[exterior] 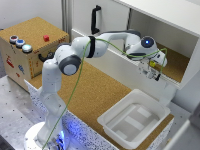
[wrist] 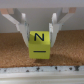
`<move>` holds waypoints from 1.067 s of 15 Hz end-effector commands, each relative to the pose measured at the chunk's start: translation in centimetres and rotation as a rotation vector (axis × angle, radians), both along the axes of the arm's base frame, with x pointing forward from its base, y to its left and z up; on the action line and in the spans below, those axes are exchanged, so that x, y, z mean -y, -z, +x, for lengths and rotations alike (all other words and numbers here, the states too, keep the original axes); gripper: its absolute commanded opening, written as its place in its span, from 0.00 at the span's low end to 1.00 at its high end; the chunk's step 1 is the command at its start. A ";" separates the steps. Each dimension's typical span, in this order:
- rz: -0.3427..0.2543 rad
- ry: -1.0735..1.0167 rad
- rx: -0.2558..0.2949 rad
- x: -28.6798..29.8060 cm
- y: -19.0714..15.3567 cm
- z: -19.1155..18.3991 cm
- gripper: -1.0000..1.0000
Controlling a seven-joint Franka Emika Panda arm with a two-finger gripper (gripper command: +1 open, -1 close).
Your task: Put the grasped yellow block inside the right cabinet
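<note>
One yellow block (wrist: 40, 43), pinched between the two fingers (wrist: 22, 31) of the gripper (exterior: 154, 74); the wrist view shows the jaws pressing its side faces, black "N" and a dash facing the cam. The block hangs just above cork, not touching as far as I can tell. In the exterior view the gripper sits at the front lip of the right cabinet (exterior: 172, 30), on the exterior view's right, approx. over the near edge of its brown floor; the block itself is just a small yellow patch there.

Risks, as I judge them:
- Release too early w/ the block at the lip: it could roll out and drop toward the white tub (exterior: 134, 121) below.
- The arm's wrist is close to the cabinet's front wall; pushing in deeper at this angle might clip the wall or the roof panel.
- The grip covers only part of the cube; a bump could twist it out.
- The green cable (exterior: 75, 95) along the arm could snag.

Count: 1 arm, 1 gripper, 2 fingers, 1 yellow block, 1 red block (exterior: 46, 38) far left on the cork-topped box (exterior: 30, 50), 1 tub, 1 black handle (exterior: 95, 20) on the white panel, 3 round buttons (exterior: 20, 43) on the box.
</note>
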State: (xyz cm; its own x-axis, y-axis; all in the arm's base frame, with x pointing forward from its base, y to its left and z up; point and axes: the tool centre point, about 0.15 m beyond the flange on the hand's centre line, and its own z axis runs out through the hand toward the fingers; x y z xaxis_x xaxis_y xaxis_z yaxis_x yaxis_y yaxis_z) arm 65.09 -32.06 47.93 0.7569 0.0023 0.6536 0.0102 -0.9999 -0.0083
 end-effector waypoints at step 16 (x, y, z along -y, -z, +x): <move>0.040 0.097 -0.035 -3.3 -1.9 -8.3 1.00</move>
State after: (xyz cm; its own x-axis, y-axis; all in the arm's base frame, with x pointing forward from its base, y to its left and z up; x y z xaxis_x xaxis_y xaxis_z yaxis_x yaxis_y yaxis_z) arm 62.13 -32.58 51.04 0.7410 -0.1191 0.6608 -0.0693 -0.9925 -0.1011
